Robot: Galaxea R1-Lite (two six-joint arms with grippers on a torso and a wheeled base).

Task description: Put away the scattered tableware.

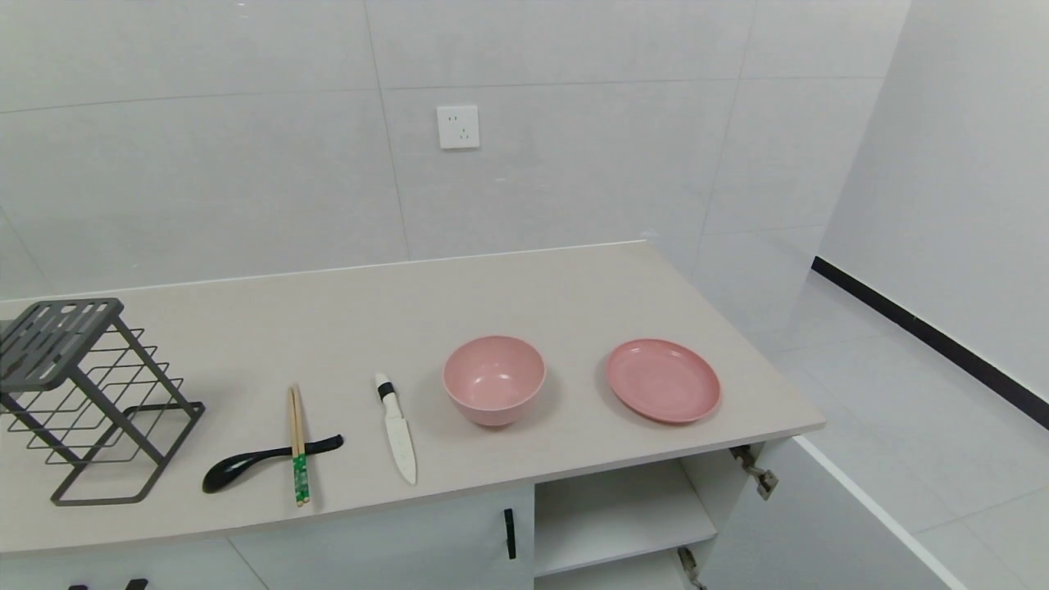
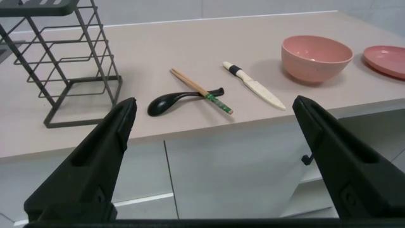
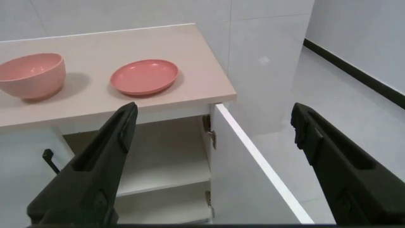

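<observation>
A beige countertop (image 1: 344,319) runs along a grey tiled wall and carries all the scattered tableware near its front edge. At its left end stands a dark grey wire rack (image 1: 82,393). Just right of it lies a black plastic spoon (image 1: 246,465), its long axis roughly parallel to the counter's front edge, bowl end toward the rack and handle pointing right. A pair of wooden chopsticks with green ends (image 1: 297,447) lies across the spoon's handle. The chopsticks run front to back, green ends toward the front edge. Near them, but apart, is a white knife with a black band on its handle (image 1: 397,430); its handle points toward the wall and its blade tip toward the front edge, angled slightly right. Next comes an upright pink bowl (image 1: 494,381), then a shallow pink plate (image 1: 662,379) near the counter's right end. Below the plate, a white cabinet door (image 1: 828,508) stands open, showing a white shelf (image 1: 623,516). The left gripper (image 2: 214,107) hangs in front of the counter, facing the spoon and chopsticks, its fingers spread wide and holding nothing. The right gripper (image 3: 214,113) hangs before the open cabinet, likewise spread and holding nothing.
</observation>
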